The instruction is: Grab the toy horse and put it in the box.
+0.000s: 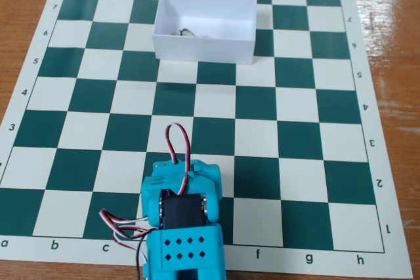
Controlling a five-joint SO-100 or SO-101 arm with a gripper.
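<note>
horse [185, 31]: a small grey-and-white shape is seen lying inside the box, low against the near wall and a bit left of the middle. Only its top is shown over the wall, so its pose can't really be made out.

box [204, 48]: white, open-topped, low walls. It's set on the far part of the board, up-screen from the arm and well apart from it. About three squares are covered across.

board [262, 129]: green-and-white chess mat, laid flat on the counter, with letters printed along the near edge and numbers down both sides. The squares between the arm and the box are bare.

counter [394, 44]: brown wood grain, seen around the mat on the left, right and top edges.

arm [184, 224]: turquoise plastic, parked at the bottom edge of the fixed view, over the near rows around columns c to e. A black servo block is seen in its middle, and a panel with small diamond holes below that.

wires [178, 142]: a red-white-black bundle is looped up over the top of the arm, and another bundle is run out to its left side.

end effector: can't be picked out in this view, tbh. It's folded in with the arm body, so whether it's released or clenched can't be told. Nothing is seen being held.
</note>
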